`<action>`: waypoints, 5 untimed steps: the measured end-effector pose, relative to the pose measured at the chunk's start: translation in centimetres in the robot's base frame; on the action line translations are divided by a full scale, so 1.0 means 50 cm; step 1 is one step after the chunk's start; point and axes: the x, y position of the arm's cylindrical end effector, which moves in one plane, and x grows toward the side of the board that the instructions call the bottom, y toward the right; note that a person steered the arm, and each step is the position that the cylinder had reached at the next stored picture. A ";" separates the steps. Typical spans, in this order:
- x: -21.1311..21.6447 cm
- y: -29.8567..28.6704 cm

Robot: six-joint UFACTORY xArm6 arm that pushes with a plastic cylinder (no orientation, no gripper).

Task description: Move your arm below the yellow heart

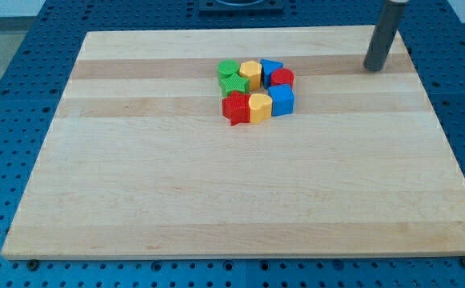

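Note:
The yellow heart point(259, 107) lies in the bottom row of a tight cluster near the board's top middle, between a red star point(235, 108) on its left and a blue cube point(282, 100) on its right. Above them sit a green block point(230, 74), a yellow block point(250, 74), a blue block point(270, 70) and a red block point(283, 78). My tip point(374, 70) rests on the board at the view's top right, well to the right of the cluster and apart from every block.
The wooden board point(232, 200) lies on a blue perforated table point(8, 96). The dark rod rises out of the view's top edge at the right.

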 end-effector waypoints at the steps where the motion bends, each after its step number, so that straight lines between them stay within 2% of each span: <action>1: 0.106 0.016; 2: 0.244 -0.014; 3: 0.308 -0.100; 4: 0.344 -0.178; 5: 0.345 -0.180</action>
